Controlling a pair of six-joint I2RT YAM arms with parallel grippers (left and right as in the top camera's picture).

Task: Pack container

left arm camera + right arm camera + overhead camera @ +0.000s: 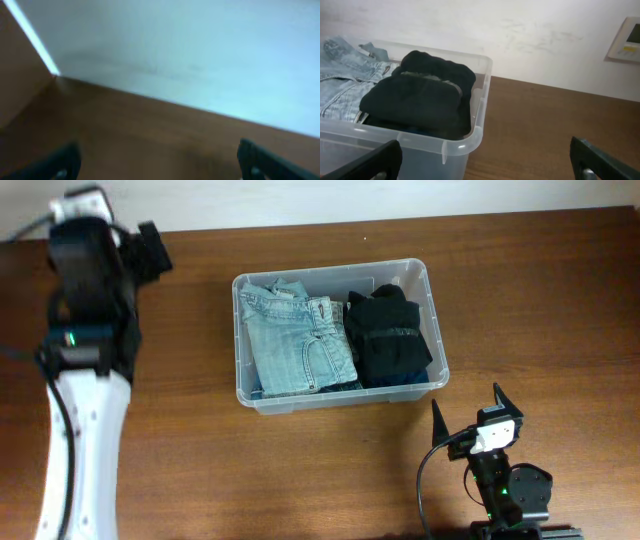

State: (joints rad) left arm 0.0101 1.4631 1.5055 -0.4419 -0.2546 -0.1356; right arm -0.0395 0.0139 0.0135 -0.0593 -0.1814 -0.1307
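The clear plastic container [432,330] stands mid-table. Folded light blue jeans [298,340] fill its left half and a folded black garment [392,335] its right half. In the right wrist view the container's near corner [470,142] is close, with the black garment [420,100] and the jeans [342,80] inside. My right gripper [468,406] is open and empty, above the table in front of the container's right corner, and it shows wide apart in its wrist view [487,160]. My left gripper [150,250] is at the far left back, open and empty [157,160], facing the wall.
The wooden table [540,300] runs to a white wall [200,50] at the back. A white wall panel [626,40] is at the upper right of the right wrist view. The left arm's white and black body [85,380] lies along the left side.
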